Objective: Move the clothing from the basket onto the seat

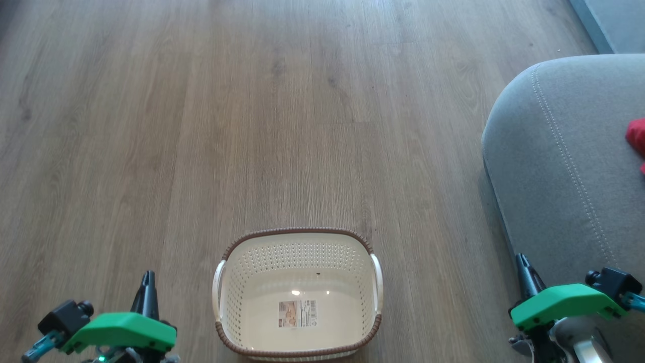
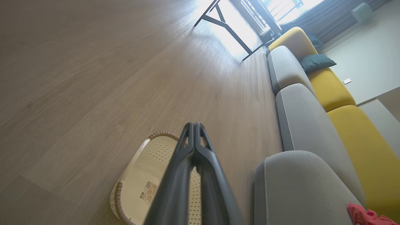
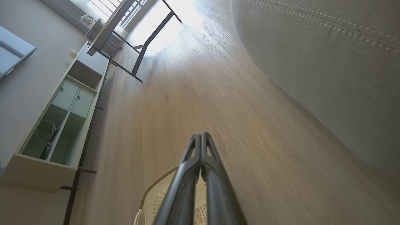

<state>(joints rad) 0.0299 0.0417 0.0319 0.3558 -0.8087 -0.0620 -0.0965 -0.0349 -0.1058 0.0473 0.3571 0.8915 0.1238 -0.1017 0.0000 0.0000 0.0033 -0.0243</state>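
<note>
We've got the red clothing (image 1: 637,140) lying on the grey seat (image 1: 554,166) at the right edge, with just a corner of it in frame. The basket (image 1: 297,254) sits on the wood floor (image 1: 252,126) left of the seat and apart from it, its label (image 1: 297,313) showing on the bare bottom. Our left end effector (image 1: 147,285) and right end effector (image 1: 525,269) flank it, both pinched fully together — gripping nothing.

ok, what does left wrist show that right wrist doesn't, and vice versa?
Left wrist: red clothing on the grey seat, yellow cushions, a dark pillow. Right wrist: a pale shelf unit along the wall. Both: the basket, the wood floor, the seat, a dark-framed table by the window.
</note>
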